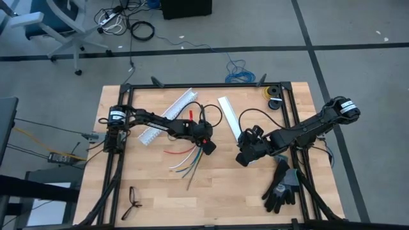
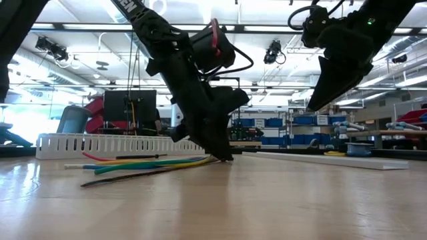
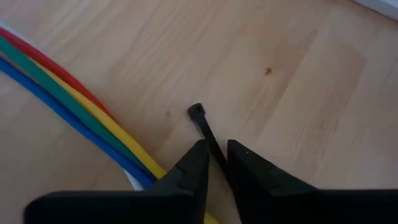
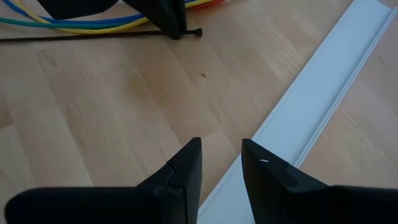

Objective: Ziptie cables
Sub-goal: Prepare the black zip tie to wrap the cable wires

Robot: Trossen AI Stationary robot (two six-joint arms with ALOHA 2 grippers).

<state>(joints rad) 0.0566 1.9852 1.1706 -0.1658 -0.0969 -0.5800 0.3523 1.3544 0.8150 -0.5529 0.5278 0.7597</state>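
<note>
Two dark fingers (image 3: 198,167) of the left end effector (image 3: 212,163) fill the near edge of the left wrist view, and between them is a thin black zip tie (image 3: 205,127); the jaws are nearly closed and straddle the strip just behind its small square head. In the high view this end effector (image 1: 208,145) stands near the middle of the wooden surface (image 1: 160,191), tipped down until its tips meet the wood.

From there the cables (image 1: 183,161) fan out toward 7 o'clock, flat on the surface: red, yellow, green, blue and white strands (the coloured ones run just beside the zip tie in the left wrist view). A long white slotted channel (image 1: 167,115) lies at about 11 o'clock from the left end effector.

At 3 o'clock from it, well apart, the right end effector (image 1: 243,158) hangs above the surface with its jaws a little apart and nothing between them. Under it, in its own wrist view, lies a flat white cover strip (image 4: 323,106). A pair of black gloves (image 1: 281,185) lies at 4 o'clock, near the surface's edge, and black glasses (image 1: 133,203) lie at 7 o'clock.
</note>
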